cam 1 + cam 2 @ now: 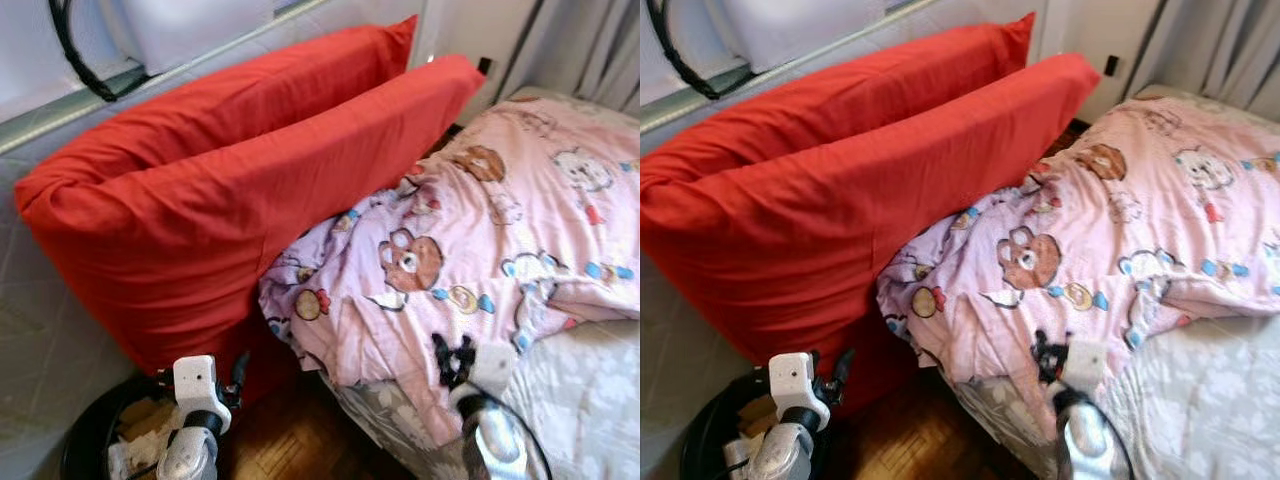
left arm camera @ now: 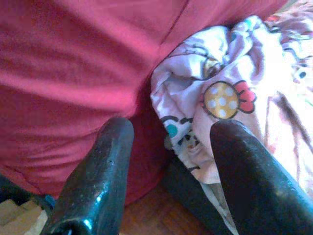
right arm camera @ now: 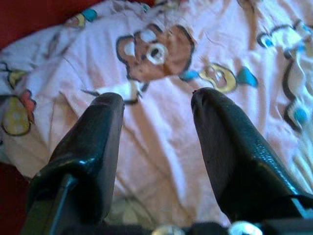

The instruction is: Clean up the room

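Observation:
A pink blanket [image 1: 470, 240] printed with cartoon bears lies crumpled over a bed, its corner hanging off the near edge. One large red cushion [image 1: 220, 190], folded double, leans on edge against the wall on the left, touching the blanket. My right gripper [image 3: 156, 137] is open just above the blanket's near edge, by the brown bear print [image 3: 154, 51]. My left gripper [image 2: 171, 161] is open low beside the bed, facing the gap where the red cushion [image 2: 73, 68] meets the blanket corner [image 2: 220, 98]. Nothing is held between either pair of fingers.
The bed's grey patterned sheet [image 1: 590, 400] shows at the near right. Wooden floor [image 1: 300, 440] lies between the bed and a black round bin [image 1: 95, 430] at the lower left. Grey curtains [image 1: 590, 45] hang at the far right, and a white ledge with a black cable [image 1: 80, 60] runs behind the cushion.

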`<state>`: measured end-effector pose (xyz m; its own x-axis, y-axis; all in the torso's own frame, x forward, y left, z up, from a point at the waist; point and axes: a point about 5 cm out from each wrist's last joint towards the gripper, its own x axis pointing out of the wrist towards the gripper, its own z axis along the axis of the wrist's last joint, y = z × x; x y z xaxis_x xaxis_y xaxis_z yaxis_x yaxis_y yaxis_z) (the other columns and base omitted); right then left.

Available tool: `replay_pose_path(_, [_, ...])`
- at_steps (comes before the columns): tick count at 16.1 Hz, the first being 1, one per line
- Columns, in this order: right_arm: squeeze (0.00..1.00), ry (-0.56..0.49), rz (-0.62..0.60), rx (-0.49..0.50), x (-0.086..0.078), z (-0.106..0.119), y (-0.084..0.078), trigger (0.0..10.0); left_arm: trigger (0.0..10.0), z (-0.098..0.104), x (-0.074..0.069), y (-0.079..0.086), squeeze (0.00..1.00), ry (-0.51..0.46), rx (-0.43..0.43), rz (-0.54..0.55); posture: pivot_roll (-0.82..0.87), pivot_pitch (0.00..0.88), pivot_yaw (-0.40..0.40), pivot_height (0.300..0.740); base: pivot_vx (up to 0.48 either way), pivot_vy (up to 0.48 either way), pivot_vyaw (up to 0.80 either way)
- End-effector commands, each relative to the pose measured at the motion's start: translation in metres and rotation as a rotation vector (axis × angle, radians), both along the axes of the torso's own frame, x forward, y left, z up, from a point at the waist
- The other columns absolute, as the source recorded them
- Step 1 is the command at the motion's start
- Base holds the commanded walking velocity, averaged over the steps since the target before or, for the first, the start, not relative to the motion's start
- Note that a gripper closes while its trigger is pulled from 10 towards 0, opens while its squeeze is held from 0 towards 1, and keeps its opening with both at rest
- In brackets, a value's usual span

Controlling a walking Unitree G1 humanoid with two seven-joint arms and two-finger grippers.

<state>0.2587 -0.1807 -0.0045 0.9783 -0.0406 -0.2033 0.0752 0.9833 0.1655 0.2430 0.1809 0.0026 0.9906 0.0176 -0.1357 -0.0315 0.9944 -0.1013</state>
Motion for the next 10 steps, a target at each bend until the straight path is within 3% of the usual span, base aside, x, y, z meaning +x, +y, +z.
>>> replay_pose_path(1, [0.0, 0.008, -0.014, 0.0, -0.0043, -0.0028, -0.0026, 10.0, 10.0, -0.0015, -0.0054, 0.0012, 0.0, 0.008, -0.004, 0.015, -0.01, 0.091, -0.001, 0.74, 0.0, 0.0, 0.0])
replay_pose_path(6, [0.0, 0.078, -0.058, -0.041, -0.0106, -0.0096, -0.0052, 10.0, 10.0, 0.0015, -0.0015, 0.0013, 0.0, -0.004, 0.007, 0.007, -0.03, 0.065, 0.009, 0.74, 0.0, 0.0, 0.0])
replay_pose_path(10, [0.0, 0.055, -0.061, -0.047, -0.011, -0.0074, -0.0066, 10.0, 10.0, 0.0037, -0.0018, -0.0013, 0.0, -0.007, 0.005, -0.012, -0.04, 0.059, 0.015, 0.697, 0.0, 0.0, 0.0])
